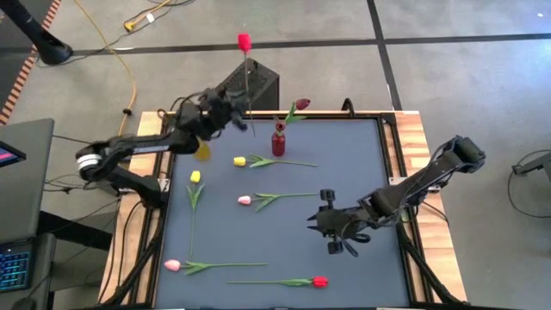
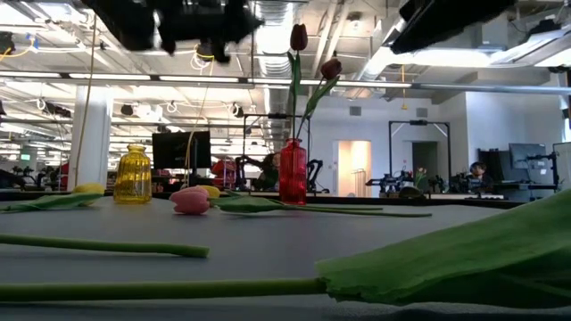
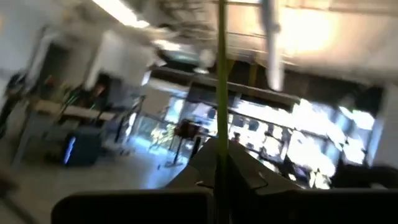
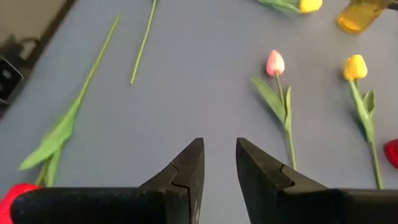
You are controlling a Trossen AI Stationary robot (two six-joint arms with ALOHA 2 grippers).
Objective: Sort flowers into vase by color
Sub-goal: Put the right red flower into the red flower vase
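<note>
My left gripper (image 1: 239, 114) is raised over the table's far left, shut on a red tulip (image 1: 244, 40) that stands upright. Under my left arm sits a yellow vase (image 1: 202, 151). A red vase (image 1: 279, 143) at the far middle holds maroon tulips (image 2: 299, 37) (image 2: 331, 68) by their stems. Lying flat on the grey mat are two yellow tulips (image 1: 239, 160) (image 1: 195, 176), two pink ones (image 1: 244, 200) (image 1: 172, 265) and a red one (image 1: 320, 281). My right gripper (image 1: 317, 224) hovers open over the mat's right half, over bare mat (image 4: 219, 142). My left gripper pinches the red tulip's green stem (image 3: 221, 112) between its two fingers, low on the stem. The fingers come from the table's left and lie across the stem. The flower is lifted clear and upright, its head (image 1: 244, 40) high above the gripper.
A black box (image 1: 258, 82) stands beyond the table's far edge, behind the vases. Wooden rails (image 1: 413, 138) border the mat left and right. Two tulip stems lie between the right gripper and the red vase. Cables run over the floor at far left.
</note>
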